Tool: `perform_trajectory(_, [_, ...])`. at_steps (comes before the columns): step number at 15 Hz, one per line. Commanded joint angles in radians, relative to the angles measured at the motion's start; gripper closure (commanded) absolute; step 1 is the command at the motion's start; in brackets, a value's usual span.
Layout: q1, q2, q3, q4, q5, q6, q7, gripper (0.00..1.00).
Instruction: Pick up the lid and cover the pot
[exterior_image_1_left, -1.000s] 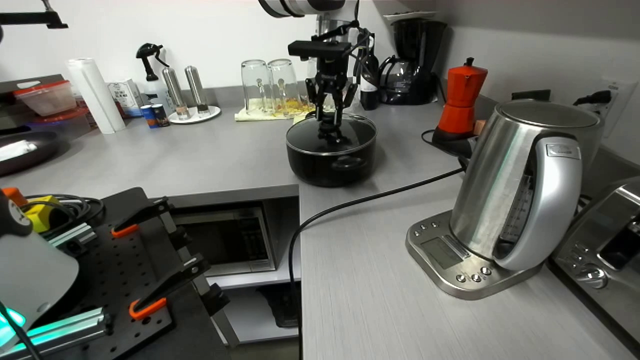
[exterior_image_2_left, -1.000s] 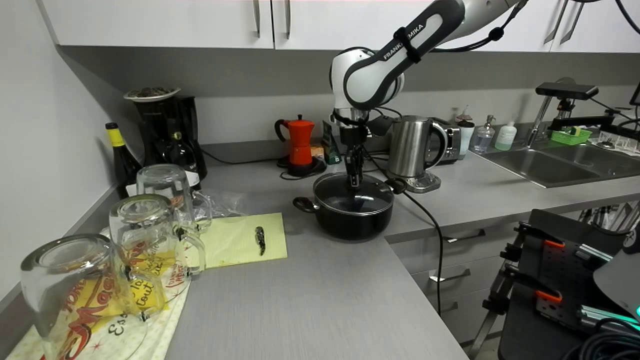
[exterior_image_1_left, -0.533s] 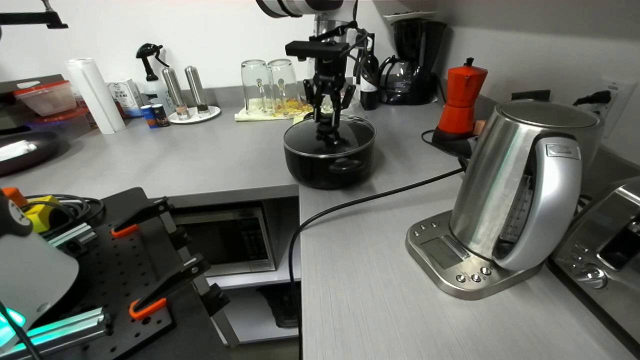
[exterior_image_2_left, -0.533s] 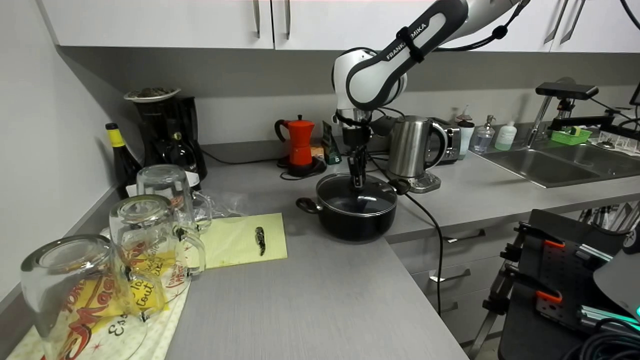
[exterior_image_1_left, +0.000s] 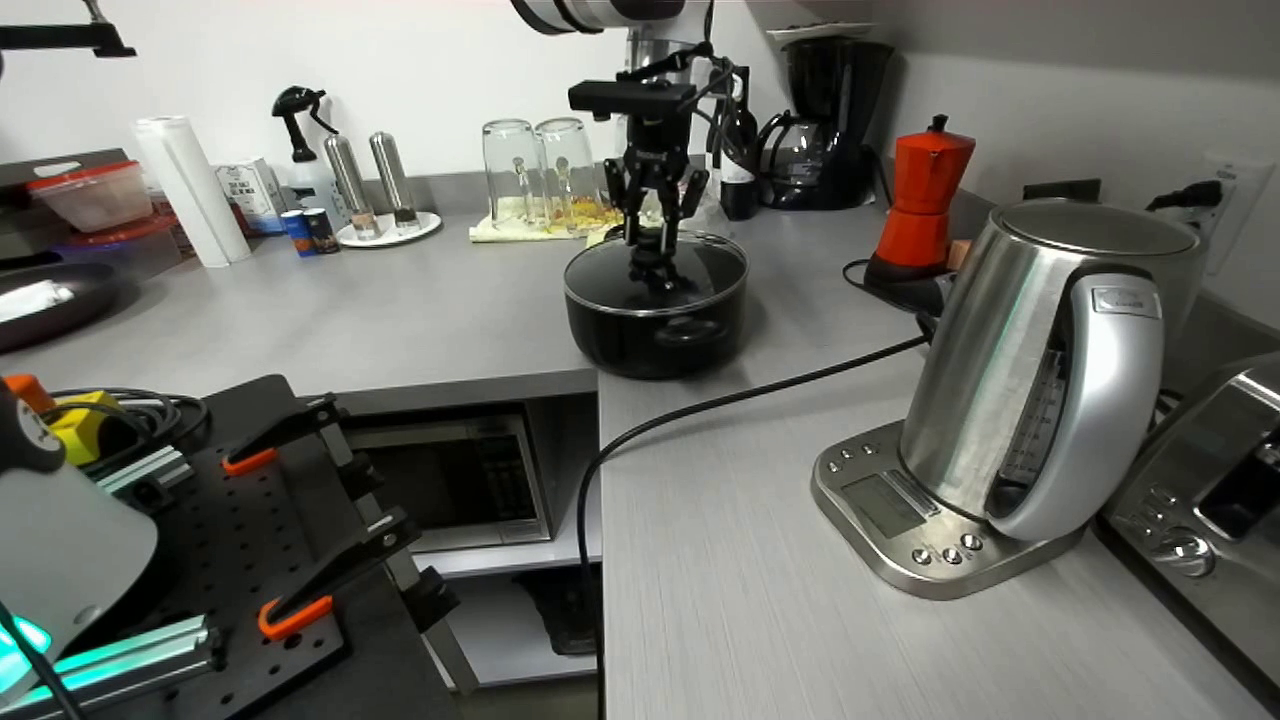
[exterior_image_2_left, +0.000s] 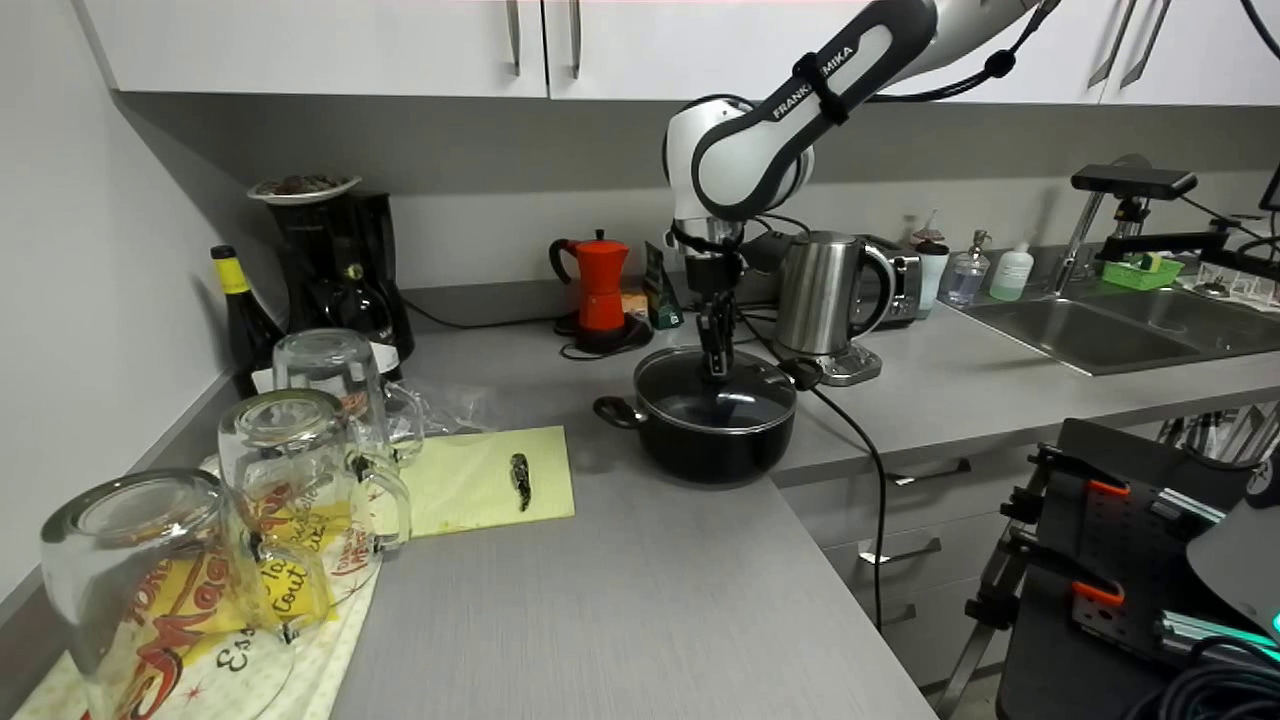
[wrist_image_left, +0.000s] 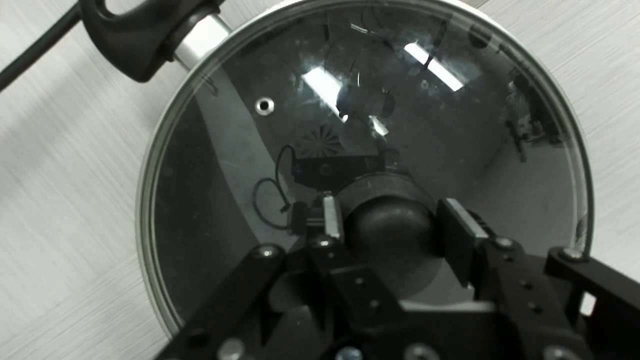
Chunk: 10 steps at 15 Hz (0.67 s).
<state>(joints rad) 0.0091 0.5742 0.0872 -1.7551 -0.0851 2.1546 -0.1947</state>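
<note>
The black pot stands on the grey counter corner and shows in both exterior views. The clear-glass lid lies on its top, with its metal rim level along the pot's rim in both exterior views. In the wrist view the lid fills the middle, with a pot handle at top left. My gripper points straight down at the lid's centre. In the wrist view its fingers stand on both sides of the dark knob, appearing to touch it. The pot's inside is barely visible through the glass.
A black cable crosses the counter close to the pot. The steel kettle and red moka pot stand behind the pot. Glass mugs and a yellow cloth lie to one side. The counter edge is near the pot.
The gripper, lid and pot have shifted slightly together across the counter, mostly in the first half second. The fingers keep the same spacing at the knob.
</note>
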Motion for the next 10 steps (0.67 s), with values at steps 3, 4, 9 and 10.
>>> perform_trajectory(3, [0.021, -0.031, -0.013, -0.007, -0.009, -0.046, 0.012, 0.75])
perform_trajectory(4, [0.022, -0.034, -0.013, -0.007, -0.009, -0.048, 0.012, 0.75])
perform_trajectory(9, [0.023, -0.036, -0.011, -0.007, -0.007, -0.048, 0.012, 0.75])
perform_trajectory(10, [0.024, -0.038, -0.011, -0.007, -0.007, -0.047, 0.012, 0.75])
